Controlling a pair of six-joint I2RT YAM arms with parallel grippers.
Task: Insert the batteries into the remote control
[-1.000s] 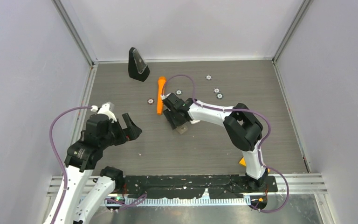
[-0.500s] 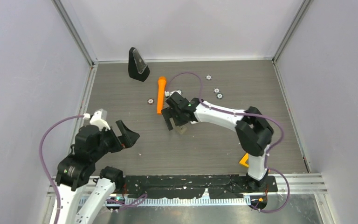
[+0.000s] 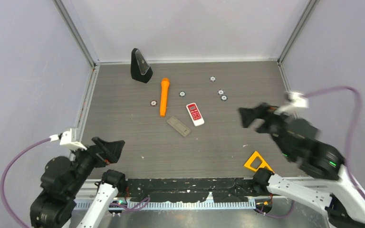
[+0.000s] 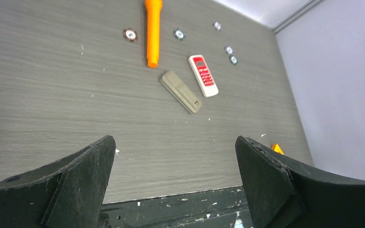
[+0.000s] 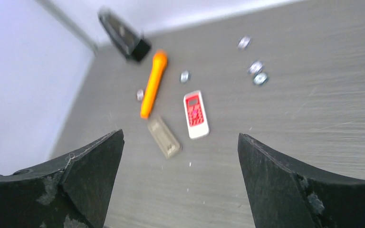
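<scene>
Two remote controls lie side by side mid-table: a grey-beige one (image 3: 178, 126) (image 4: 181, 91) (image 5: 164, 137) and a white-and-red one (image 3: 195, 114) (image 4: 203, 75) (image 5: 196, 114). No batteries show in any view. My left gripper (image 3: 110, 147) (image 4: 174, 140) hangs open over the near left edge, far from both remotes, nothing between its fingers. My right gripper (image 3: 253, 115) (image 5: 180, 134) is raised at the right, also open and empty, its camera looking down at the remotes from a distance.
An orange torch-like stick (image 3: 163, 96) (image 4: 152, 31) lies left of the remotes. A black wedge stand (image 3: 140, 65) sits at the back left. Several small round discs (image 3: 221, 92) dot the back. An orange triangle (image 3: 256, 161) lies near the right arm's base.
The right gripper has let go over the remotes, opened, and swung back up to the right, uncovering both remotes. The left arm has drawn back toward the near left edge.
</scene>
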